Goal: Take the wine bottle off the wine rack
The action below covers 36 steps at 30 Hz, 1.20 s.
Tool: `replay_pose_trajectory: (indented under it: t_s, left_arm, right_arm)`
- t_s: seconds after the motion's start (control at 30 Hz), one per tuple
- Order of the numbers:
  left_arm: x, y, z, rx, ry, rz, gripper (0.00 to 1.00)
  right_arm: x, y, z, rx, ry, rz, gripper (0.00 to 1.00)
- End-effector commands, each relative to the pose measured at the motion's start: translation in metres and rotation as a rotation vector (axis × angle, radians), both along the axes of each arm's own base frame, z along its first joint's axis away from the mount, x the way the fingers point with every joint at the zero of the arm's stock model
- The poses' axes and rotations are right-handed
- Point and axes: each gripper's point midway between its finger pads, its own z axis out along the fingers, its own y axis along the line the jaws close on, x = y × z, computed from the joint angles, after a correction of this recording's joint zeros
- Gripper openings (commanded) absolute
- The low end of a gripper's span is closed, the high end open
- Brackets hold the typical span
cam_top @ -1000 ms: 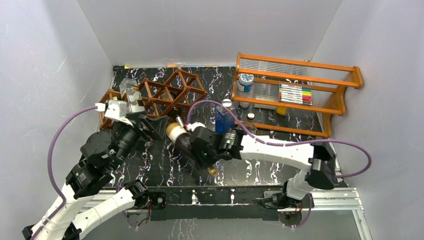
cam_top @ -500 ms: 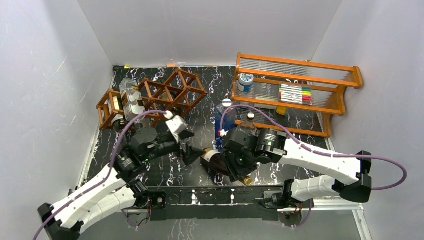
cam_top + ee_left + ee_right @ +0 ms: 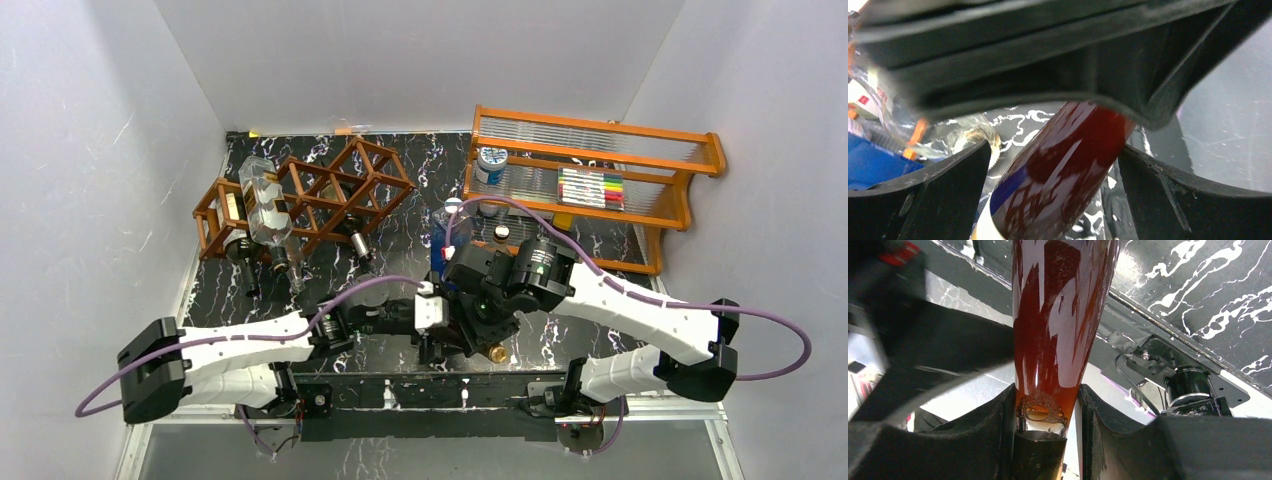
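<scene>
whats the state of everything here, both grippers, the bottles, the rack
dark red glass wine bottle: out of the rack, held at its neck
right gripper: shut on the wine bottle's neck
left gripper: open, fingers either side of the bottle's body
dark reddish-brown wooden lattice wine rack: standing, holds other bottles
clear glass bottle: lying in a rack cell, neck pointing toward the arms
</scene>
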Motion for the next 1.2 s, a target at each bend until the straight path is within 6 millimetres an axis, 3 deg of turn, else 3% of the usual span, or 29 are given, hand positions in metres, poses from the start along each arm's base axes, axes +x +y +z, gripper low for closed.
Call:
replay_pose_trajectory:
  t_s: [0.0,0.2,0.27,0.33,0.37,0.43,0.6,0.67,0.73,0.93,1.03,1.17]
  left_arm:
    - [0.013,-0.02,0.029,-0.184,-0.164,0.064,0.98]
    - [0.009,-0.037,0.021,-0.21,-0.156,0.059,0.94]
    - [0.013,-0.038,0.017,-0.205,-0.148,0.082,0.82]
    - [0.017,-0.036,0.013,-0.202,-0.136,0.115,0.57]
    - [0.019,-0.034,0.012,-0.206,-0.124,0.136,0.46]
    - [0.022,-0.029,0.011,-0.218,-0.109,0.168,0.3]
    - [0.029,-0.02,0.009,-0.246,-0.081,0.24,0.08]
    - [0.032,-0.017,0.01,-0.267,-0.063,0.27,0.0]
    - [0.036,-0.016,0.012,-0.29,-0.04,0.298,0.0]
    - [0.053,-0.019,0.033,-0.404,0.054,0.407,0.0]
    - [0.062,-0.02,0.06,-0.518,0.073,0.454,0.0]
    - [0.07,-0.028,0.085,-0.616,0.095,0.468,0.0]
  right_arm:
    - [0.027,0.057,0.07,0.35,-0.131,-0.018,0.0]
    - [0.034,0.068,0.074,0.386,-0.112,-0.028,0.0]
    - [0.038,0.066,0.073,0.377,-0.112,-0.042,0.0]
    - [0.041,0.059,0.069,0.341,-0.121,-0.065,0.02]
    - [0.042,0.057,0.068,0.332,-0.123,-0.072,0.08]
    - [0.041,0.055,0.068,0.335,-0.121,-0.077,0.3]
    - [0.051,0.049,0.077,0.34,-0.182,-0.12,0.76]
    - [0.064,0.043,0.093,0.34,-0.254,-0.157,0.89]
    - [0.084,0.036,0.128,0.377,-0.379,-0.223,0.98]
    - [0.126,0.014,0.223,0.554,-0.712,-0.337,0.98]
    - [0.132,0.004,0.249,0.624,-0.809,-0.35,0.98]
    - [0.133,-0.005,0.263,0.686,-0.862,-0.364,0.98]
